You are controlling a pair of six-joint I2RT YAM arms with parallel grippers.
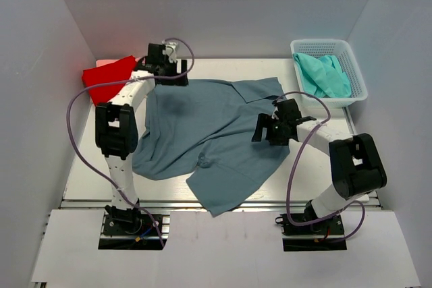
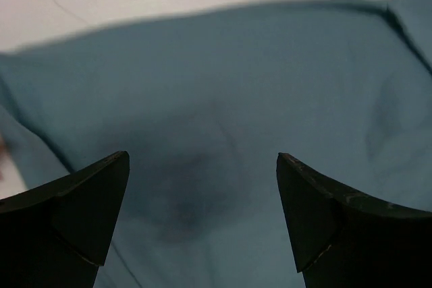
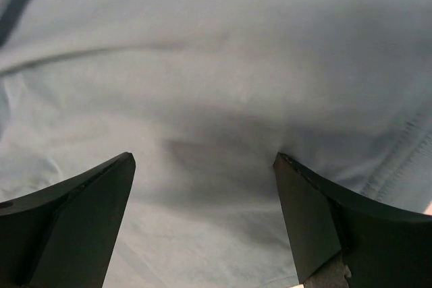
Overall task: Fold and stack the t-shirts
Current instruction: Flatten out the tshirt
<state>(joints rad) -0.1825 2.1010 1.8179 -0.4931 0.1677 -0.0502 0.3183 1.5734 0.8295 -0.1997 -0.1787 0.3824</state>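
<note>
Blue-grey t-shirt [image 1: 209, 133] beneath both tools [image 2: 202, 160] [image 3: 204, 158].

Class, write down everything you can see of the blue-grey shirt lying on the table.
The blue-grey shirt is soft, matte cloth with a sleeve-like flap on its far right side. It lies unfolded and creased across the middle of the white table, one corner reaching the near edge. The left gripper and right gripper hang open over it; neither grips it.
</note>
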